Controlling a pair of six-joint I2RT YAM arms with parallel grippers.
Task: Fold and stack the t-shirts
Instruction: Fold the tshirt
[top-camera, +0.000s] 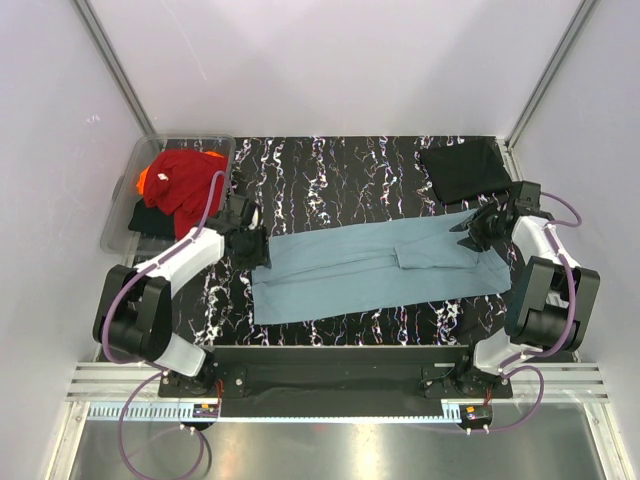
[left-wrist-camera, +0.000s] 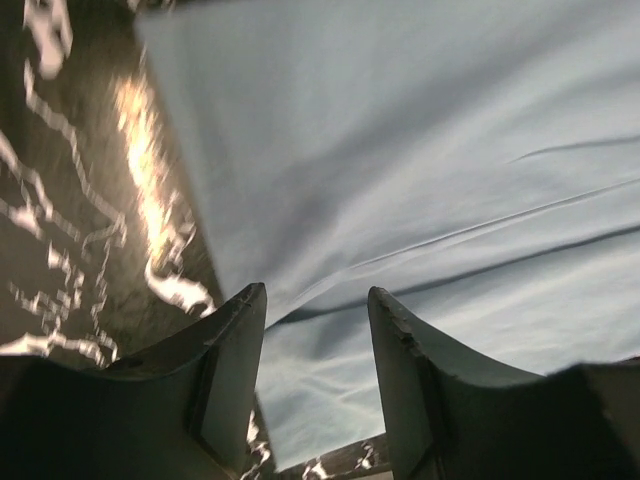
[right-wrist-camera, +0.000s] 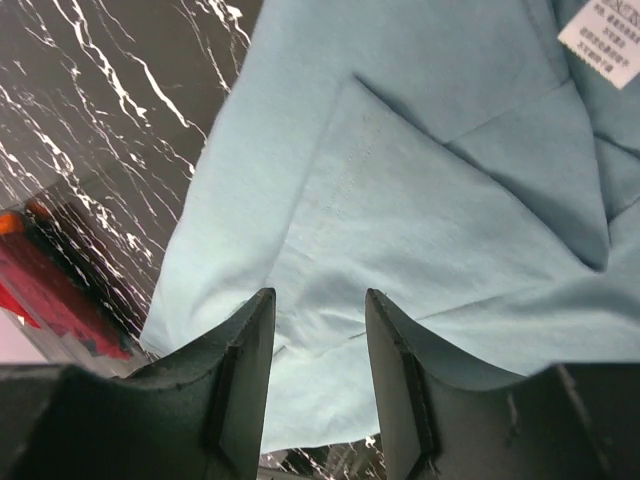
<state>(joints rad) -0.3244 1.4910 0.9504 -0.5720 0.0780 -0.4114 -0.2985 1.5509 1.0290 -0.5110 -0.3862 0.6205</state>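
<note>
From here I see 1 dusty teal-blue t-shirt (top-camera: 375, 265) lying flat across the middle of the black marbled table (top-camera: 330, 165), folded into a long band running left to right, with a sleeve turned in near its right end. The left gripper (top-camera: 258, 245) sits low at the shirt's left end, and its wrist camera shows the 2 fingers apart with cloth under the gap. The right gripper (top-camera: 468, 235) is over the right end, fingers likewise parted above the folded sleeve (a white care label (right-wrist-camera: 600, 40) shows just beyond). A folded black t-shirt (top-camera: 463, 170) rests at the far right corner. At the far left a clear plastic tub (top-camera: 190, 137) holds a red shirt (top-camera: 185, 180), an orange one (top-camera: 145, 180) and another black one (top-camera: 150, 220).
</note>
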